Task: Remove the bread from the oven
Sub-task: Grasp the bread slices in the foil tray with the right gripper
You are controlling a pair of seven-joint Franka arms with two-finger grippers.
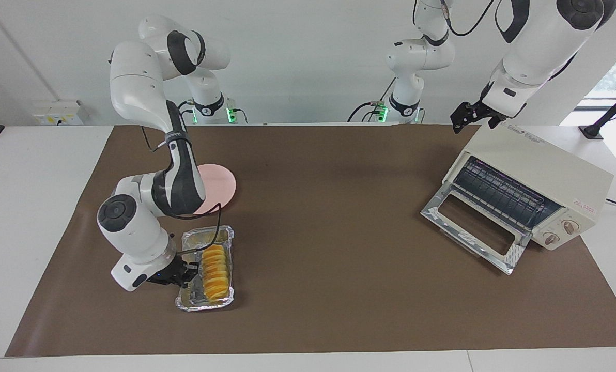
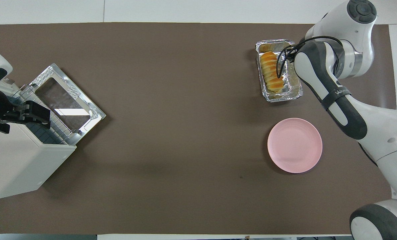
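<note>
Your right gripper (image 1: 188, 273) has its fingers pinched shut on the rim of the foil tray (image 1: 204, 302), which carries the bread (image 1: 215, 264) at the right arm's end of the desk, farther from the robots than the plate (image 2: 294, 145). The facing view shows you that grip; overhead, the arm hides it. Your left gripper (image 2: 40, 115) waits, fingers spread wide and holding nothing, over the oven (image 1: 545, 170), whose door hangs open.

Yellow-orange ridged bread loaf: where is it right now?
The bread loaf lies in the crinkled foil tray at the right arm's end, farther from the robots than the pink plate.
</note>
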